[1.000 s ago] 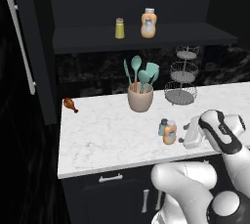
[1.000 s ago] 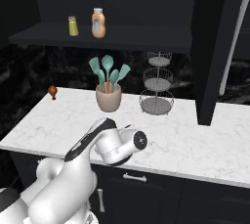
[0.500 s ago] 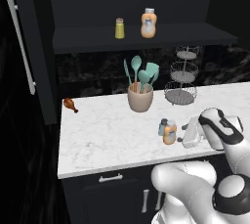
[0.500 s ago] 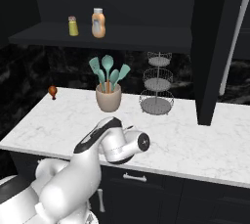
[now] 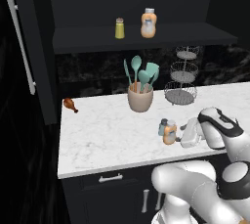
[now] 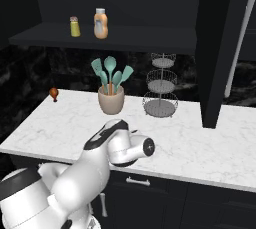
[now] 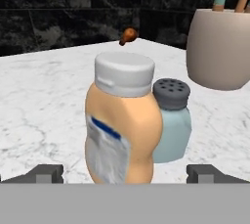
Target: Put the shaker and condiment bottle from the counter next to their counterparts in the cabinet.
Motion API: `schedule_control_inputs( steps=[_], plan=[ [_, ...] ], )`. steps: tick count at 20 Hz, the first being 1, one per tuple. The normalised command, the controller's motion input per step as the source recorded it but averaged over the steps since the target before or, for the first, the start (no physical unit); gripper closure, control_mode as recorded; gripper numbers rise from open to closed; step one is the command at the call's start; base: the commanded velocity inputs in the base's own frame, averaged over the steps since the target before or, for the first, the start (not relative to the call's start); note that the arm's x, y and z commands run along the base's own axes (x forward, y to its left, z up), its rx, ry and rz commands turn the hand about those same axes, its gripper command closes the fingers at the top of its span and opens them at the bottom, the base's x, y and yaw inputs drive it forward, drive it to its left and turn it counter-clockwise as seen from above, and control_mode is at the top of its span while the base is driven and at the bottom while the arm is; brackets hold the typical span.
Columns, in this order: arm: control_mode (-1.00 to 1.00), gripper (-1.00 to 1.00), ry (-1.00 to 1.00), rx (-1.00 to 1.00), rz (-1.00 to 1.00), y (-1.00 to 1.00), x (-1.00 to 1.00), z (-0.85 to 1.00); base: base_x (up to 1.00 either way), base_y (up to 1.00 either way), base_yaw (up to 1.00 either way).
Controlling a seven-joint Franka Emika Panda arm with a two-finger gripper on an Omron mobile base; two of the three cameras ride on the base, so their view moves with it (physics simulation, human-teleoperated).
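Right now the gripper (image 7: 124, 173) is spread wide with nothing in it, low over the counter (image 5: 97, 135). The condiment bottle (image 7: 123, 125) stands on the counter just ahead, between the two finger tips, with the shaker (image 7: 172, 120) touching its side. Up in the cabinet (image 5: 141, 39), the yellow-green shaker (image 5: 119, 28) and the other orange bottle (image 5: 148, 23) stand near each other.

In the hand view the stubby orange condiment bottle with a grey-white cap (image 7: 123, 130) covers the left side of the small pale blue-grey shaker with a dark cap (image 7: 172, 120), and its base is cut off at the bottom. The beige utensil pot (image 7: 220, 52) is cut by the right edge, the teal utensils by the top. In the right base view the white arm hides both counter items. In the left base view the black cabinet door with a silver bar handle (image 5: 30, 47) is cut by the top edge.
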Motion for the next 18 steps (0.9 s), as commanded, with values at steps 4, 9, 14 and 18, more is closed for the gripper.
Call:
schedule_control_inputs(
  steps=[4,9,14,18],
  plan=[
    [-1.0,-1.0,0.0,0.04,0.0,0.0,0.06,-0.02,0.0,0.0,0.0],
    [-1.0,-1.0,0.0,0.04,0.0,0.0,0.04,-0.02,0.0,0.0,0.0],
    [-1.0,-1.0,0.0,0.04,0.0,0.03,0.01,0.0,0.0,0.0,0.0],
    [-1.0,-1.0,0.0,0.03,0.0,0.14,0.0,0.0,0.0,0.0,0.0]
  ],
)
